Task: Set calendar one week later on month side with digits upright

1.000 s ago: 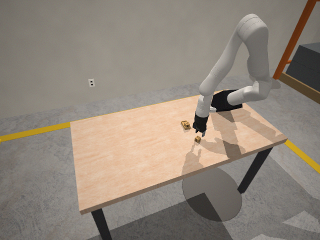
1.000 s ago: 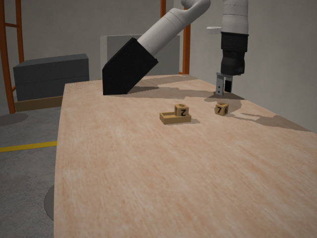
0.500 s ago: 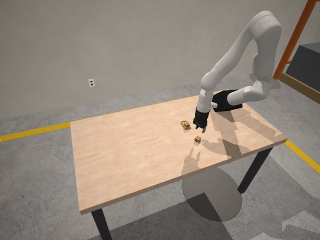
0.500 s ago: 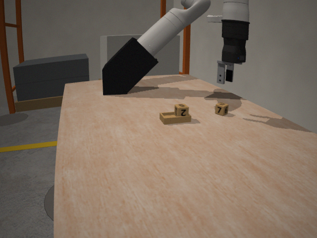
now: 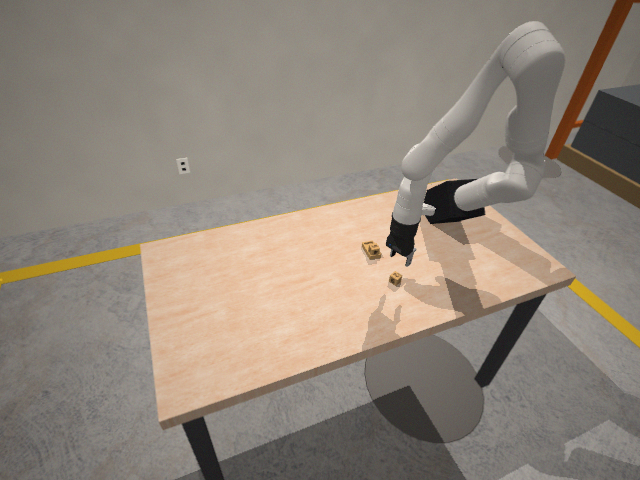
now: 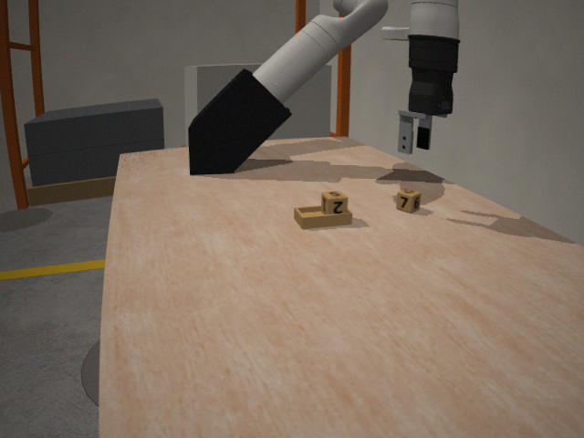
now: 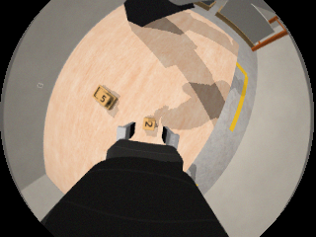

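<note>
A small wooden tray lies flat on the table; it also shows in the top view and the wrist view. One cube stands in the tray's right half, showing a 2 on the side and a 5 on top. A second cube stands on the table to the tray's right, showing 7 and 6 on its sides; it also shows in the top view and the wrist view. My gripper is open and empty, well above this loose cube.
The arm's black base stands on the table's far side behind the tray. Grey boxes and an orange frame stand beyond the table.
</note>
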